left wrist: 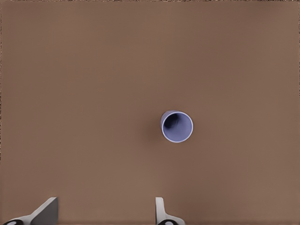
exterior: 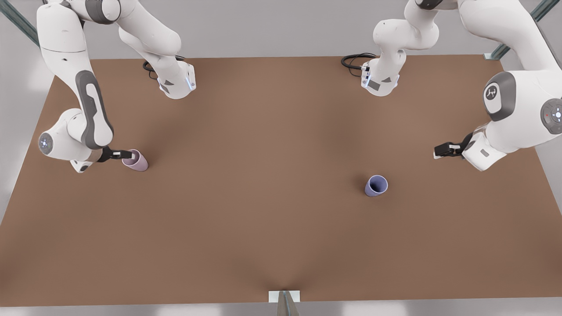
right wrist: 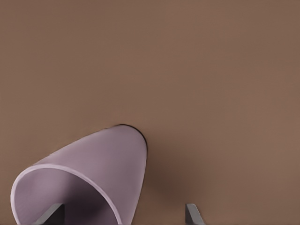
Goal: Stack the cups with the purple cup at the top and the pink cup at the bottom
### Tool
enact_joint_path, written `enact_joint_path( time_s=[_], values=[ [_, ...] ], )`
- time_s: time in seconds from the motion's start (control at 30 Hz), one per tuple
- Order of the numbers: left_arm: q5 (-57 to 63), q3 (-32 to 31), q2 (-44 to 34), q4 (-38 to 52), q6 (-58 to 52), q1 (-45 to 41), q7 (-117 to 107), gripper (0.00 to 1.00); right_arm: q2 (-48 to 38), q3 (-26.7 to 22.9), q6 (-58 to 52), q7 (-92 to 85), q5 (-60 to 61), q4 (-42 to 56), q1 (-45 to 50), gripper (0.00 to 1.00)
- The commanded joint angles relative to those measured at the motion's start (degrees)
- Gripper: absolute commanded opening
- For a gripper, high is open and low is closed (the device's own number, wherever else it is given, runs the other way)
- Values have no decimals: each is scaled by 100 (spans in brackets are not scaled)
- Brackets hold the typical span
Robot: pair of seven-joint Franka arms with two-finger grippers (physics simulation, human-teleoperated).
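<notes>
While I monitor from the remote station, the brown matte worktop [exterior: 272, 210] spans nearly the whole front view, bare apart from two cups, with pale grey surround beyond its edges and metal frame struts [exterior: 542, 8] at the corners. A small white bracket [exterior: 284, 296] sits at the near edge, centre.

The pink cup [exterior: 136, 160] stands at the front view's left, mouth up. The right end effector [exterior: 127, 154] is at its rim: in the right wrist view one finger [right wrist: 50, 214] sits inside the cup's mouth and the other outside the wall, jaws parted and straddling it. I cannot tell whether the fingers touch the wall.

The purple cup [exterior: 376, 185] stands upright toward the front view's right, well apart from the pink cup. The left end effector [exterior: 441, 151] hangs farther right, clear of the purple cup. In the left wrist view its fingers [left wrist: 44, 212] are spread wide with nothing between them, the purple cup lying beyond them on open worktop.

Black cables [exterior: 355, 60] coil at both arm bases along the far edge.
</notes>
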Motion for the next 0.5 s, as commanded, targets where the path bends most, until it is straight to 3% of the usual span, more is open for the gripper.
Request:
enact_joint_path(
  time_s=[0.0,0.03,0.07,0.1,0.13,0.37,0.47],
  values=[
    [11,3,-14,16,-19,-4,67,100,54,0,322,-620,1,-1,9,87],
    [11,3,-23,24,-10,4,67,100,89,0,331,-620,1,17,26,60],
    [11,3,-23,24,-19,4,76,100,98,0,392,-620,1,17,44,43],
    [11,3,-23,24,-19,4,76,100,107,9,401,-612,10,17,53,29],
    [11,3,-23,24,-19,-4,76,100,107,9,410,-603,10,17,61,21],
    [20,12,12,60,-19,-4,76,100,54,61,357,-533,10,113,167,21],
    [20,12,-14,60,-37,4,67,100,28,70,155,354,1,693,869,21]
  ],
)
